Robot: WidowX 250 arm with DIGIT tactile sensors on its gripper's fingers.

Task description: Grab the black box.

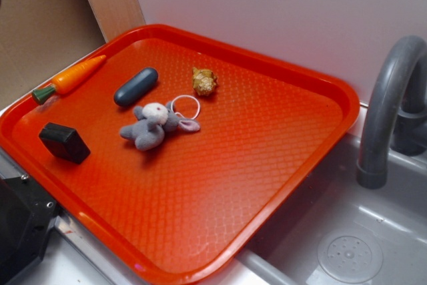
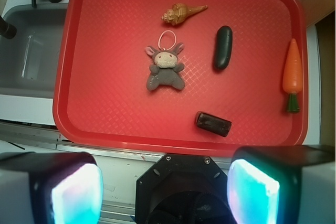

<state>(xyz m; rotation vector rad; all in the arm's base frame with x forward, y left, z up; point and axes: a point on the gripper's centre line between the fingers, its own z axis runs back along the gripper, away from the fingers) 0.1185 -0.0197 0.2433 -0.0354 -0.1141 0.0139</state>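
Approach step, nothing grasped. Hand (image 2: 165, 190) spread wide, empty, high above tray's (image 2: 178, 145) near rim. Black box (image 2: 213, 123) lies flat near that rim, between plush bunny (image 2: 165, 69) and carrot (image 2: 292, 74). Next: shift over box, align, descend.

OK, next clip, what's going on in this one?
A robot arm is set to grab the black box, but nothing is held yet. Its hand is open and sits back off the near edge of the red tray, with the fingers wide apart. The box lies untouched near that edge. Also on the tray are a plush bunny, a dark capsule, a toy carrot and a seashell. A sink sits beside the tray.
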